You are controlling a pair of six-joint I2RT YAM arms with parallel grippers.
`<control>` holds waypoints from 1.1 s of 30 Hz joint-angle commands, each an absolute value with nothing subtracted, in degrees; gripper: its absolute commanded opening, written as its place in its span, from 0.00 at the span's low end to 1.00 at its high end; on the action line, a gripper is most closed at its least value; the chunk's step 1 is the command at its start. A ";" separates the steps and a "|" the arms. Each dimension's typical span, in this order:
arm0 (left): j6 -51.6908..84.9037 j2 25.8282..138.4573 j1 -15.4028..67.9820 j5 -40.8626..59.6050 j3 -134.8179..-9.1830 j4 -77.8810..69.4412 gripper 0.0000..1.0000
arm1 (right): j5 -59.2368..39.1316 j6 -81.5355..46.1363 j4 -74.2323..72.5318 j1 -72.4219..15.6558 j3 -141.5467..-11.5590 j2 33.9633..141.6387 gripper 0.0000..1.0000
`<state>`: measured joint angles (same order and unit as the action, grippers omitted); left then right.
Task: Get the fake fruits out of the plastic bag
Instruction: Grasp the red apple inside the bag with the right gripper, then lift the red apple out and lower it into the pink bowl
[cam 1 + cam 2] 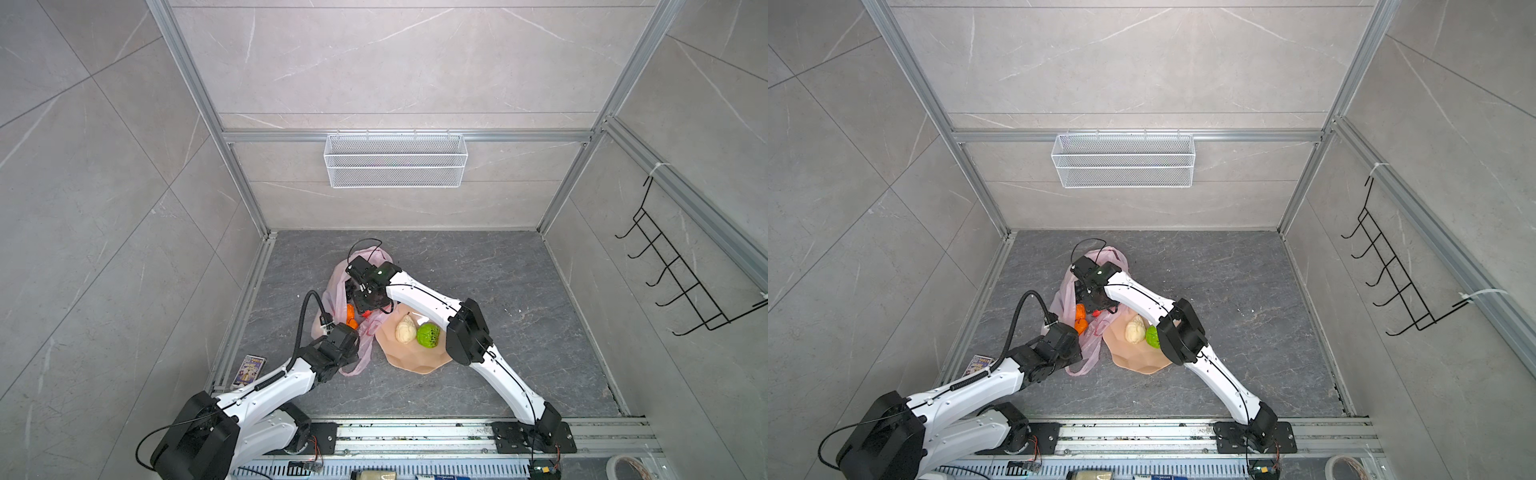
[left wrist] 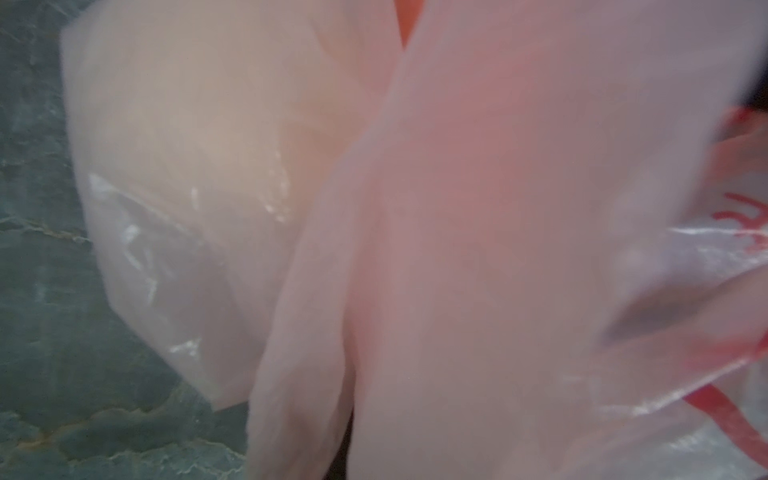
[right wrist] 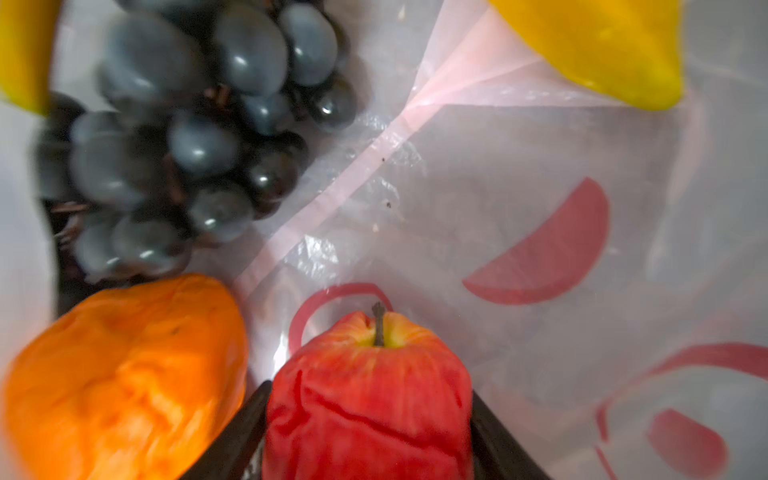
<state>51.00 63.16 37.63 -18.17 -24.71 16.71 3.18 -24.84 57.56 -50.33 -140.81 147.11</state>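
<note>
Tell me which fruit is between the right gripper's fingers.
The apple: it alone sits between the fingers; orange, grapes and banana lie loose beside it in the bag.

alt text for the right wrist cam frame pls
A red apple gripped between the right gripper's two dark fingers, inside the translucent pink plastic bag. Dark grape bunch, an orange and a yellow banana lie around it.

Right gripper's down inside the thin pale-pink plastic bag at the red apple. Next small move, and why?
Probably lift straight up and out of the pale-pink plastic bag: the right gripper's fingers press both sides of the creased glossy red apple.
</note>
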 commanded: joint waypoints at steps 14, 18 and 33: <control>41.48 64.94 28.84 -15.72 -29.32 16.16 0.00 | 4.25 -25.14 50.39 -50.36 -126.26 127.85 0.62; 38.59 66.39 27.36 -15.01 -31.33 14.96 0.00 | 6.26 -24.72 40.25 -50.35 -109.43 117.44 0.62; 33.49 71.53 18.81 -7.71 -34.24 10.48 0.00 | 19.40 -25.84 2.63 -51.64 -57.33 87.27 0.63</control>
